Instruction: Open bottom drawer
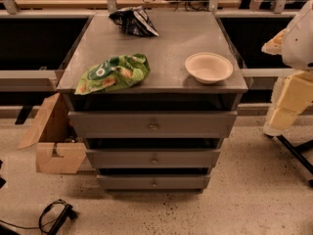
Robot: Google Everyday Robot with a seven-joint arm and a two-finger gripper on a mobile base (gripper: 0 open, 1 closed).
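The grey cabinet (154,43) stands in the middle of the camera view with three drawer fronts. The bottom drawer (127,182) is the lowest and slimmest front, with a small round metal knob (154,183) at its centre. A dark gap shows above it, and none of its inside is visible. The middle drawer (122,158) and the top drawer (112,124) sit above it. My gripper (282,119), cream-yellow under the white arm (301,38), hangs at the right edge, well to the right of the cabinet and above the floor, touching nothing.
On the cabinet top lie a green chip bag (114,72), a dark chip bag (133,21) and a white bowl (209,67). A cardboard box (54,146) stands against the cabinet's left side. A black cable (54,217) lies on the floor front left. A black leg (296,153) slants at the right.
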